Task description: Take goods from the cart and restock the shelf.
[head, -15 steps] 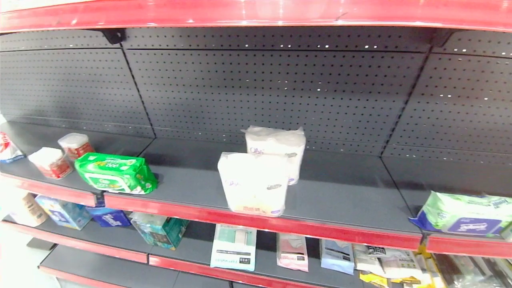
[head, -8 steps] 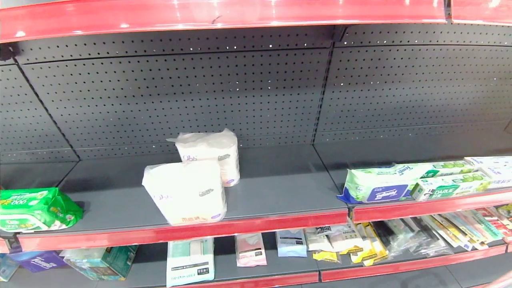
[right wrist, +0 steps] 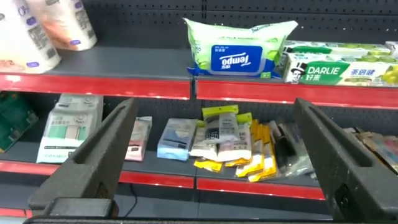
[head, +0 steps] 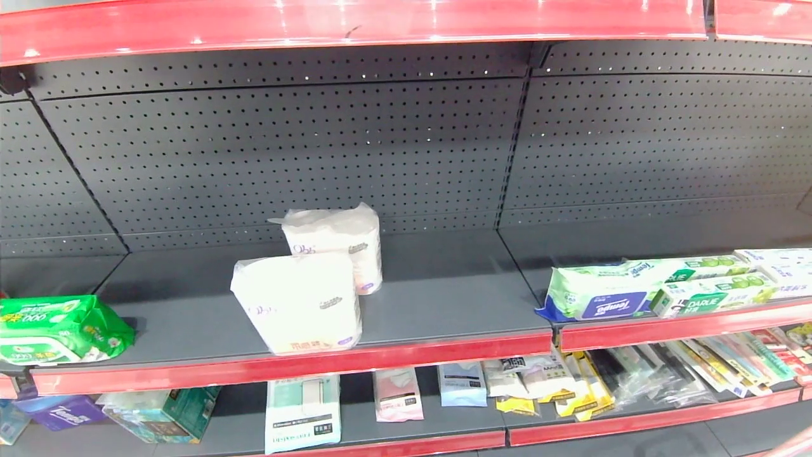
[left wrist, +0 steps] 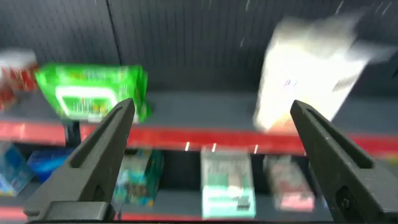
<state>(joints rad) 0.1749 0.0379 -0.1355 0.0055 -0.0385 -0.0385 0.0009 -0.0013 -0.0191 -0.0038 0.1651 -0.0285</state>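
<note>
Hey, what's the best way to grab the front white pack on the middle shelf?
Pinch the front pack by its left and right sides, mid-height, coming straight from the front: it stands upright at the shelf edge, with the second pack behind it.

We see white lettering on a blue label on the wipes pack point(right wrist: 239, 46), bold white lettering on a green band on the green-and-white box point(right wrist: 339, 70) beside it, small purple script on the front white tissue pack point(head: 298, 304), and white print on the green pack point(head: 60, 327). We quote none of it.
</note>
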